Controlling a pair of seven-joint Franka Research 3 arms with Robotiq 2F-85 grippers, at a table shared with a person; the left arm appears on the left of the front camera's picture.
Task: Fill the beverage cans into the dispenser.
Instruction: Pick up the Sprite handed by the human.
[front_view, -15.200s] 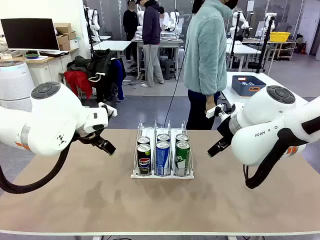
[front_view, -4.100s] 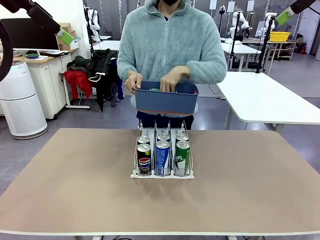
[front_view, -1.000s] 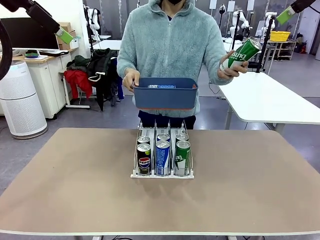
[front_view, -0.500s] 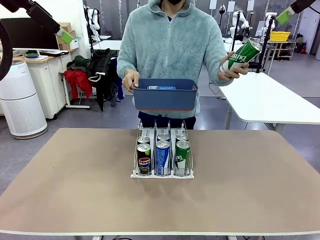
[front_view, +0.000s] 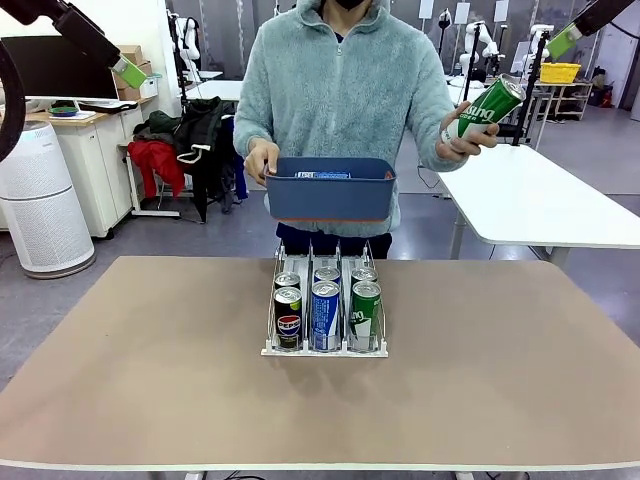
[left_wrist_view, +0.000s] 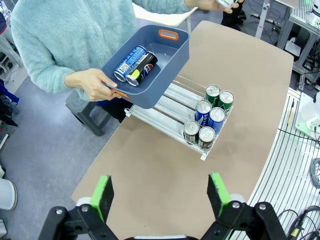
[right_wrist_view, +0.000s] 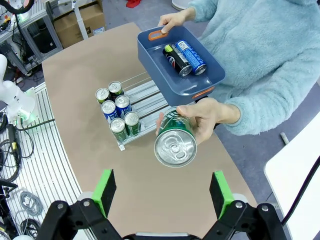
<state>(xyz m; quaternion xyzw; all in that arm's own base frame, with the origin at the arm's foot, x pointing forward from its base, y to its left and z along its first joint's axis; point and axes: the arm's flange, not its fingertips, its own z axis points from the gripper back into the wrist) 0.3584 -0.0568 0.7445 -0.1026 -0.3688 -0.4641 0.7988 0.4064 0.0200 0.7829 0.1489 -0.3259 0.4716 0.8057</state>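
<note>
At the far side of the tabletop (front_view: 150, 380), a green-white beverage can (front_view: 483, 108) in the person's raised hand (front_view: 460, 140), tilted, long axis slanting, silver top up and toward the right end effector (right_wrist_view: 163, 192) (top nearly square to that wrist camera, pull tab plain to see). Slim, green body with white lettering. In the person's other hand (front_view: 262, 160), a dark blue bin (front_view: 330, 195) held level in the air behind the dispenser (front_view: 325, 352), with two more cans (left_wrist_view: 136, 60) lying on their sides, side by side along the bin's length: one blue-white, one black. In the dispenser at mid-tabletop, six cans (front_view: 326, 315) upright, tops up, two per lane; front row black Pepsi, blue-white, green-white from the robot's left. Both end effectors high above the tabletop, green pads spread wide, pinching nothing; left end effector (left_wrist_view: 160, 192) looking down on bin and dispenser. Against half a second before, hardly a change: same tilt of the raised can, same bin height. Against four seconds back, both hands then at the bin and no can lifted out.
</note>
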